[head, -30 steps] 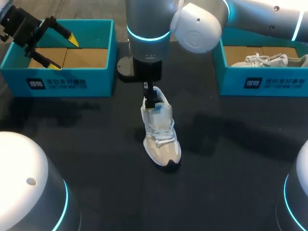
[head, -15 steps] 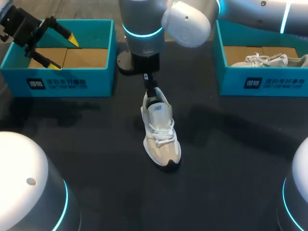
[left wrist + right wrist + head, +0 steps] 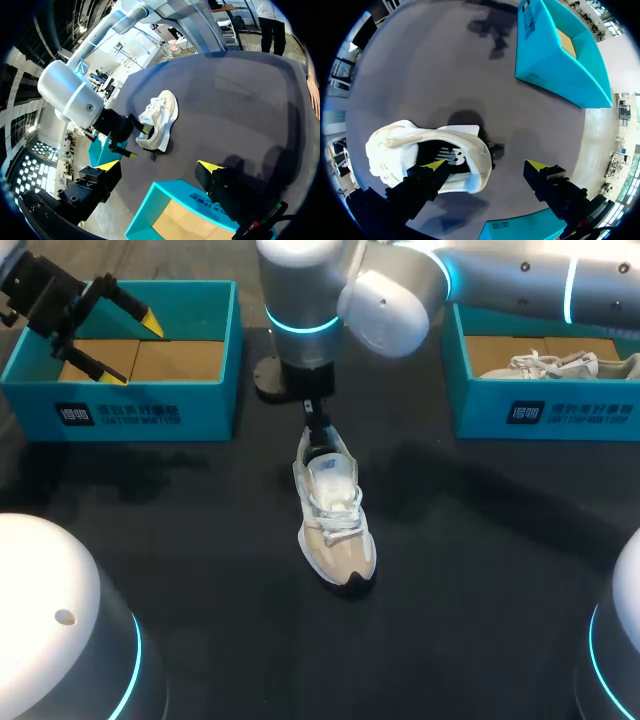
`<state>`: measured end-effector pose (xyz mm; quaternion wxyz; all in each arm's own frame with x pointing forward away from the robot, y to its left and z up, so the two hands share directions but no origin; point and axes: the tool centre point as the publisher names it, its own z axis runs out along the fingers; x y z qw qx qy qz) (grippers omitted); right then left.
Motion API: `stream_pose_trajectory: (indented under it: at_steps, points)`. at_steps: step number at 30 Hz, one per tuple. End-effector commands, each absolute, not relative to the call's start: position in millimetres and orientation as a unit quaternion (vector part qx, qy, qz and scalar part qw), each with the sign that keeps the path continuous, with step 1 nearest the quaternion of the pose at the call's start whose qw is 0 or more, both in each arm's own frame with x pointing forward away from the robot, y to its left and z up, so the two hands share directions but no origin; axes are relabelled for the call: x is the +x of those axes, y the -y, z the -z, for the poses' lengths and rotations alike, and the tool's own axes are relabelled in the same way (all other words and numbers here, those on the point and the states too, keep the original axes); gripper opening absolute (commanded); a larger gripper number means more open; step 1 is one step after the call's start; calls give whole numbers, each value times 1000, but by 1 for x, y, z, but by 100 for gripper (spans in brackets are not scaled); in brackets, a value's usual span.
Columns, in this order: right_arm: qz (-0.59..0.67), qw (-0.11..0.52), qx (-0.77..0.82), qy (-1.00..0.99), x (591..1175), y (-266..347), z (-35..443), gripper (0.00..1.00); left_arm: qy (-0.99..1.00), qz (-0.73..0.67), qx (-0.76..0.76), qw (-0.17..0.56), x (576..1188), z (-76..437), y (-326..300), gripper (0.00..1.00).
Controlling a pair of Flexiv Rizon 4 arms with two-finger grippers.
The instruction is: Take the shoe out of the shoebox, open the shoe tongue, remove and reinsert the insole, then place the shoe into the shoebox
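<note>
Here, the white shoe (image 3: 335, 515) is being straddled at its heel by the right hand (image 3: 486, 166), which is being held wide open. One finger (image 3: 434, 165) is being poised inside the opening over the dark insole (image 3: 451, 152), the other outside, so nothing is being gripped. The shoe is being borne sole-down by the dark surface (image 3: 480, 570). Well apart, the left hand (image 3: 133, 348) is being held open and empty above a teal shoebox (image 3: 120, 415).
</note>
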<state>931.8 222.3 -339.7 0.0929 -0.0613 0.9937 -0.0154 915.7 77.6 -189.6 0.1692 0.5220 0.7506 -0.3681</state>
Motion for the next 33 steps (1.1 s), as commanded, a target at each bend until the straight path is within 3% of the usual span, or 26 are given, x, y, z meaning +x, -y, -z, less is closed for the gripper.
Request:
stream_pose_trajectory:
  at_steps: [1,12,13,14,16,20,22,33]
  points:
    - [13,86,-62,-994,940,-224,357,100,-751,367,523,168,916,189,-78,100]
    - [23,81,-52,-995,946,-216,378,100,-751,367,523,168,916,189,-78,100]
    - [23,80,-51,-995,946,-215,378,96,-751,367,523,168,916,189,-78,100]
    - [23,79,-49,-995,946,-215,378,84,-751,367,523,168,916,189,-78,100]
    - [24,78,-47,-996,946,-214,379,49,-751,367,523,168,916,189,-78,100]
    - [26,75,-42,-996,944,-213,381,22,-751,367,523,168,916,189,-78,100]
    - [26,75,-39,-996,943,-213,382,0,-751,367,523,168,916,189,-78,100]
    - [27,71,-22,-997,936,-213,374,0,-751,367,523,168,916,189,-78,100]
